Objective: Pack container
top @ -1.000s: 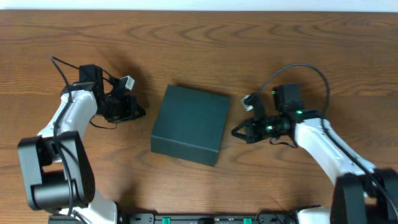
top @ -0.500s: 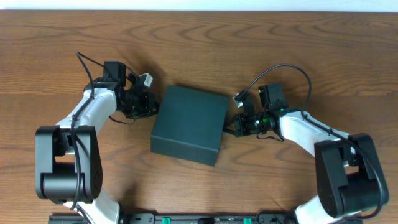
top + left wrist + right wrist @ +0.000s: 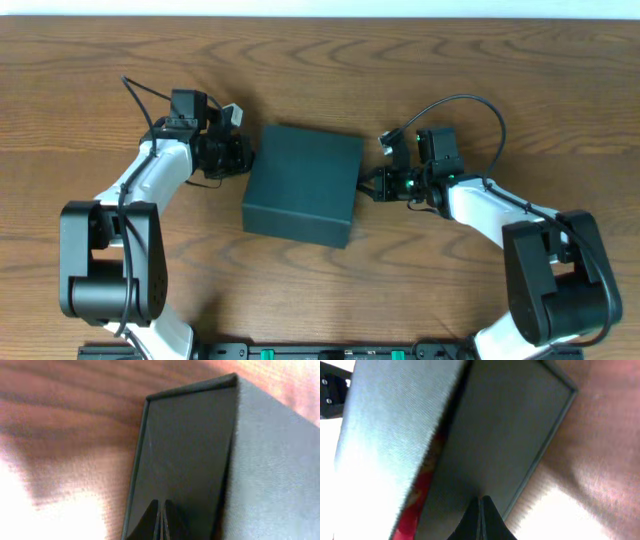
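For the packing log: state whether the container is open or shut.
Almost shut: overhead the container looks closed, but the right wrist view shows a gap under its lid with something red inside.

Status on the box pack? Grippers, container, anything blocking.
Left gripper shut, tip at container left wall. Right gripper shut, tip at right wall. Lid down, slight gap that side, something red showing inside. No obstruction seen.

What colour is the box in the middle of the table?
The box is dark teal, nearly black, plain and matte; the overhead view shows it best.
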Robot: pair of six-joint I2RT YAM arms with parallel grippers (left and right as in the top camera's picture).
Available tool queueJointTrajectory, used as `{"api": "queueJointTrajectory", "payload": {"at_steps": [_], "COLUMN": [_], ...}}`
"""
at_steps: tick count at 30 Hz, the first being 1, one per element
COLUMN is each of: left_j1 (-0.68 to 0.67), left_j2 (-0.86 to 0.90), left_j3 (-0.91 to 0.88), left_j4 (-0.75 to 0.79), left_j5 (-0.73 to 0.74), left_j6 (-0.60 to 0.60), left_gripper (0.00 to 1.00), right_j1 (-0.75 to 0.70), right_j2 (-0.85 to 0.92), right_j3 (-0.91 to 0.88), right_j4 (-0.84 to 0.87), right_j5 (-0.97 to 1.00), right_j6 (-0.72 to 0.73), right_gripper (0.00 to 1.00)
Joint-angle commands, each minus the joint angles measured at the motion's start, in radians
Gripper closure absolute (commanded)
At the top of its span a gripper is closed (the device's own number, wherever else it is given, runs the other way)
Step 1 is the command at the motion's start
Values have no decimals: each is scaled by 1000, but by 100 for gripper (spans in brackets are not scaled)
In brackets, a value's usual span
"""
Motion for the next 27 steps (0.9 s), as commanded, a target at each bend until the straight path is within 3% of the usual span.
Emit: {"api": "queueJointTrajectory", "payload": {"at_steps": [1,10,27], "left_j1": [-27,-29,-83], "left_j2": [7,7,8], "left_j3": [55,66,67], "left_j4": [7,8,42], "left_j5": [53,55,17], "left_j6": [-27,-46,-101], "left_gripper": [94,94,95], "right_j1": [8,-5,-57], "right_j2": [34,161,162], "right_j3": [101,267,293], "right_j4": [22,-31,-95], "right_j5": [-67,-92,-96], "right_j6": [14,23,5], "right_gripper": [99,98,98]}}
